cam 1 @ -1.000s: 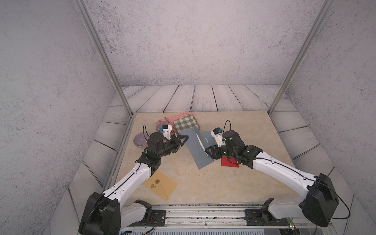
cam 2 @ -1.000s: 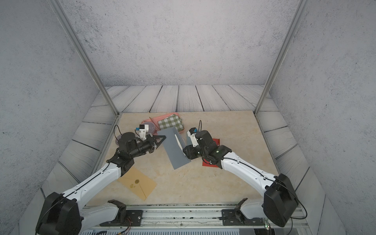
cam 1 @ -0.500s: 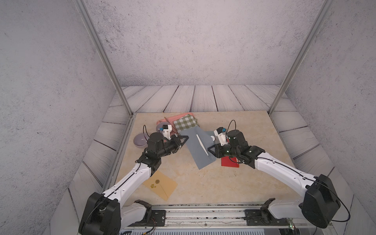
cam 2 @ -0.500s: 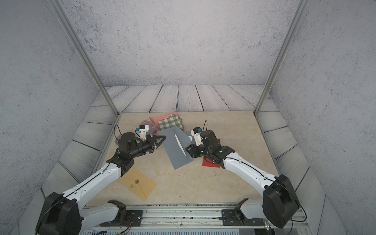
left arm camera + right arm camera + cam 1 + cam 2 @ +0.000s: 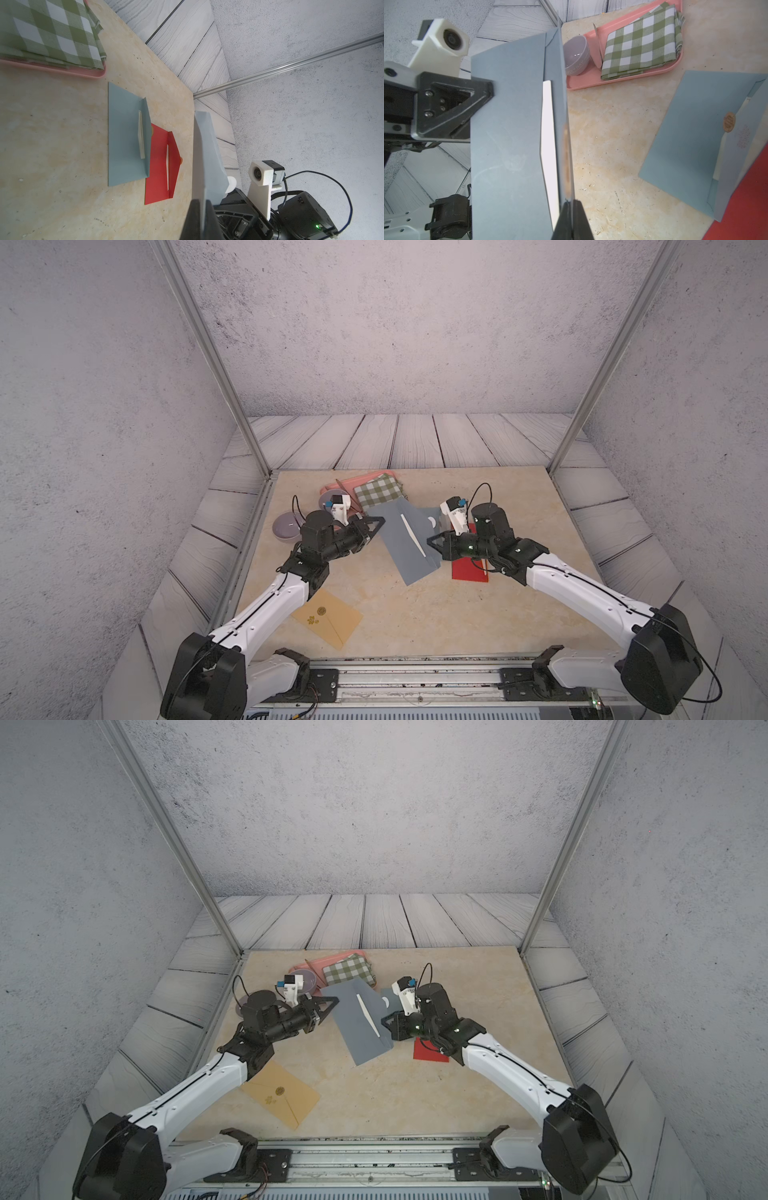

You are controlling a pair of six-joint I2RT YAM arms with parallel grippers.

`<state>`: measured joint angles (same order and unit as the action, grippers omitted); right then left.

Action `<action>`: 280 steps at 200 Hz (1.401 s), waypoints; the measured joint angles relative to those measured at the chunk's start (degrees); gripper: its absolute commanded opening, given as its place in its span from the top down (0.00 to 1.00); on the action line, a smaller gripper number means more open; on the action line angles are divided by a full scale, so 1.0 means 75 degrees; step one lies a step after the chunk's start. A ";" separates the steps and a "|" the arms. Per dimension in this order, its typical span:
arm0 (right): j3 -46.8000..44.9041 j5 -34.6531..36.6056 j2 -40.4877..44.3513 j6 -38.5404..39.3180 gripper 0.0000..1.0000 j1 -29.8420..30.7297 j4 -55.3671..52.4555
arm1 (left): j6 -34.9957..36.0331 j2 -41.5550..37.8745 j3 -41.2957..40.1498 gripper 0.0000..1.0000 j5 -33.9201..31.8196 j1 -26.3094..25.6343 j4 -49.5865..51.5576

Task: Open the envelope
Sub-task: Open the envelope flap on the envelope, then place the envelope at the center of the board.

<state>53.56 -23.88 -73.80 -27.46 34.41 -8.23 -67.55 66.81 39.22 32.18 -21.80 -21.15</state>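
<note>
Nearest the arms' bases, a tan envelope (image 5: 328, 616) is lying sealed on the table (image 5: 415, 622), well apart from the work. Beyond it, the grey envelope (image 5: 405, 547) is hanging above the table between both arms: the left gripper (image 5: 376, 525) is clamping one edge, and the right gripper (image 5: 432, 540) is pinching the flap's rim tight, with a white card (image 5: 548, 145) showing in the mouth. The risk, as I judge it, is pulling too hard or off-line, tearing the flap, dragging the paper out of the left grip, or shaking the card loose. Under the right arm a red envelope (image 5: 469, 574) and a pale blue envelope (image 5: 126, 141) are lying open and touching, so a dropped card could be landing among them. Farther back, a pink tray (image 5: 623, 81) is carrying a checked cloth (image 5: 641, 45) and a bowl (image 5: 575, 56); nothing is blocking either arm.
</note>
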 measured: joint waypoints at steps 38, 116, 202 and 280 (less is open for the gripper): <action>-0.0003 -0.0035 0.0000 -0.0035 0.99 -0.0029 0.0052 | 0.0047 0.0000 -0.0026 0.76 -0.0134 0.0050 0.0128; 0.0117 0.0012 -0.0705 -0.0230 0.99 -0.0050 -0.0044 | 0.0720 -0.0015 -0.0082 0.36 -0.0845 0.0268 0.1731; 0.0833 -0.0178 -0.2092 -0.0740 0.97 -0.0047 0.0361 | 0.1967 -0.0755 0.0236 0.31 -0.2550 0.0344 0.4733; 0.1754 -0.0321 -0.4173 -0.1600 0.97 -0.0032 0.0825 | 0.2203 -0.2133 -0.0152 0.30 -0.4010 0.0376 0.5881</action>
<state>66.72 -26.28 -105.10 -39.46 34.17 -2.04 -51.03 50.81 38.09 2.11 -18.98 22.96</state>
